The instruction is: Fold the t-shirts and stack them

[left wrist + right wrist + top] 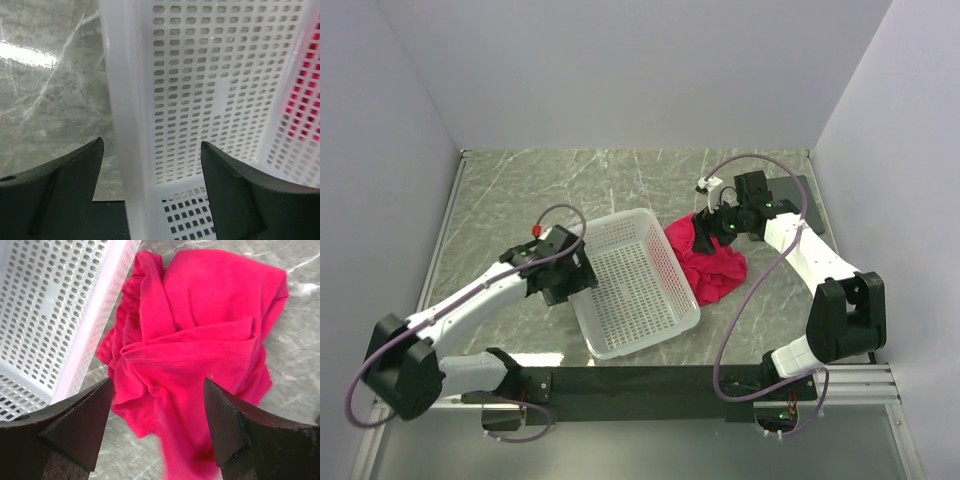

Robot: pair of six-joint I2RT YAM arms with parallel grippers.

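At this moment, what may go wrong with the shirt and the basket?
1. The left gripper straddles the white basket's wall; closing and pulling may drag or tip it.
2. The t-shirt lies crumpled beside the basket; the open right gripper above it may pinch several layers, so it would not spread flat.

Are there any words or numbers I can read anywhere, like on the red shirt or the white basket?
No text can be read anywhere.
The red t-shirt is plain, with no print.
The white basket shows only holes, no label.
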